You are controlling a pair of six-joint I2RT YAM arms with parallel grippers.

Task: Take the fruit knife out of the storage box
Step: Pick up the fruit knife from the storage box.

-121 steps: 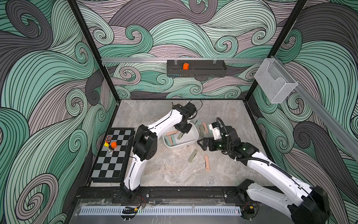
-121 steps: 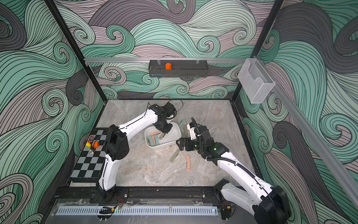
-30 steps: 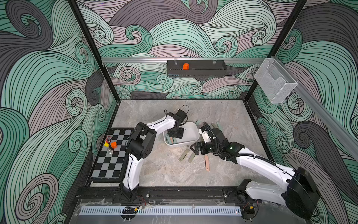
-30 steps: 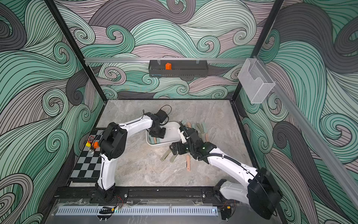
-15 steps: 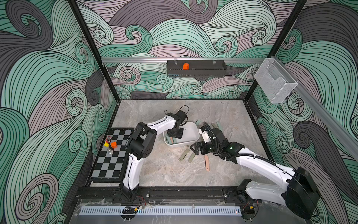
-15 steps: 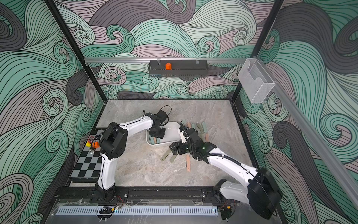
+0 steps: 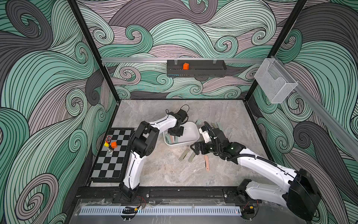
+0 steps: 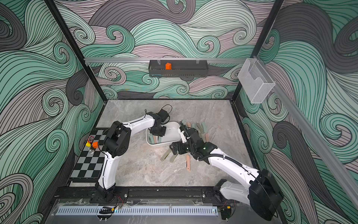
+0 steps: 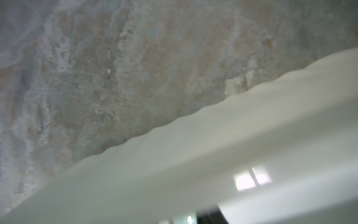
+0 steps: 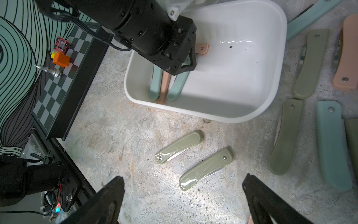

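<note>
Down inside storage box (image 10: 232, 81), left hand (image 10: 179, 69)

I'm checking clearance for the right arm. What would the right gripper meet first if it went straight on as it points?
The right gripper would likely meet the nearer olive knife on the table; depth is unclear, so perhaps bare table first.

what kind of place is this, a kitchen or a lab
Probably a robot test cell, not a kitchen: swirl-printed walls enclose the tabletop, the left arm and right arm mount on a front rail, and props like a chessboard and fruit knives lie about.
</note>
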